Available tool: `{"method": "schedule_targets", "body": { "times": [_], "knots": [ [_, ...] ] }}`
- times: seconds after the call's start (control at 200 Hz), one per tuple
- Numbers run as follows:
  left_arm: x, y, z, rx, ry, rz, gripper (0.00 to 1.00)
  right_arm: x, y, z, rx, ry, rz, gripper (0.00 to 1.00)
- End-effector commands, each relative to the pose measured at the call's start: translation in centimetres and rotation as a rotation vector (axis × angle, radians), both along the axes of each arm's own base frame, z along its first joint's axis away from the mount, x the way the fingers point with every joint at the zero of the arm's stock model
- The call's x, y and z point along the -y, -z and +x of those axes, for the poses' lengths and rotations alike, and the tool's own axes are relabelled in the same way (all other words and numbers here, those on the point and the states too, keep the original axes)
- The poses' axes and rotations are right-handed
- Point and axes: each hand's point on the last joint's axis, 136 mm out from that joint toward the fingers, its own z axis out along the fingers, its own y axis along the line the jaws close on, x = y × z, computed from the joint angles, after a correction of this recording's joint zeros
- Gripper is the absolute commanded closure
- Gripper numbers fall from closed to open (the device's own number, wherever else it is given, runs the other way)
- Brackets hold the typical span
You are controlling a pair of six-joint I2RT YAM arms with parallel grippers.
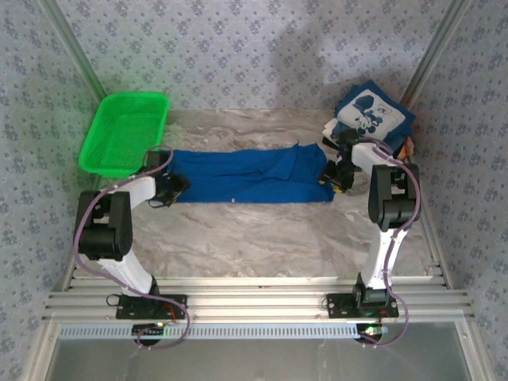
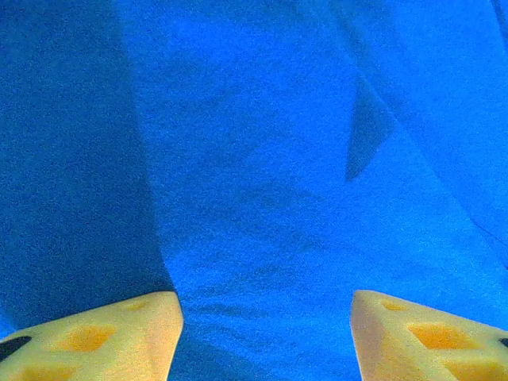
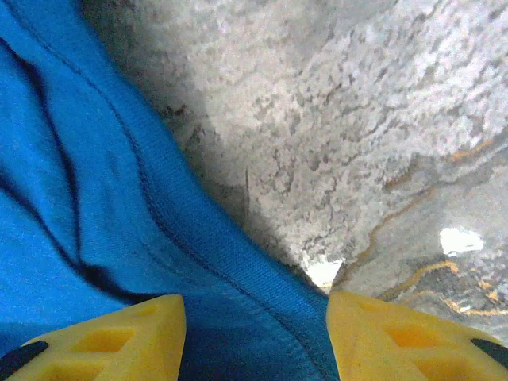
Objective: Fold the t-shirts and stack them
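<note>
As the blue t-shirt (image 1: 246,176) lies lengthwise across the table (image 1: 254,238), the left gripper (image 1: 178,190) and the right gripper (image 1: 332,179) stand spread over its ends.

Reads as soft, matt knitted cloth across the royal-blue t-shirt (image 1: 246,176), ribbed and stitched along its hem (image 3: 198,238), as glossy green plastic mesh in the basket (image 1: 127,135), as matt yellow plastic on the fingers (image 2: 103,337) of the left hand (image 2: 266,317), and as smooth, faintly shiny marbled stone-look on the worktop (image 1: 254,238).
</note>
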Motion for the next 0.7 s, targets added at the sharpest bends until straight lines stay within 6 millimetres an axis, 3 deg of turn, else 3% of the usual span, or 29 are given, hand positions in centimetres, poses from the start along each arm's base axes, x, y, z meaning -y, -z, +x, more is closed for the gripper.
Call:
{"method": "schedule_targets", "body": {
  "times": [0.0, 0.095, 0.205, 0.37, 0.385, 0.44, 0.695],
  "knots": [
    [-0.9, 2.4, -3.8, -0.122, 0.021, 0.045, 0.4, 0.9, 0.6, -3.5, -0.07, -0.019, -0.091, 0.53],
    [-0.7, 2.4, -4.7, -0.132, 0.04, 0.043, 0.4, 0.8, 0.8, -4.0, -0.068, -0.027, -0.088, 0.63],
    [-0.8, 2.5, -5.9, -0.146, 0.052, 0.051, 0.4, 0.4, 0.9, -5.3, -0.088, -0.012, -0.055, 0.65],
    [-1.1, 2.4, -7.4, -0.171, 0.07, 0.067, 0.4, 3.0, -0.1, -7.2, -0.11, 0.032, -0.105, 0.67],
    [-1.1, 2.3, -7.5, -0.171, 0.072, 0.068, 0.4, 3.3, 0.5, -8.4, -0.142, 0.03, -0.112, 0.67],
    [-0.9, 2.2, -7.9, -0.17, 0.083, 0.063, 0.4, 3.8, 0.4, -9.1, -0.145, 0.034, -0.118, 0.67],
    [1.4, 1.5, -8.6, -0.133, 0.182, 0.032, 0.4, 0.2, -4.5, -8.0, 0.138, -0.002, 0.099, 0.61]
  ]
}}
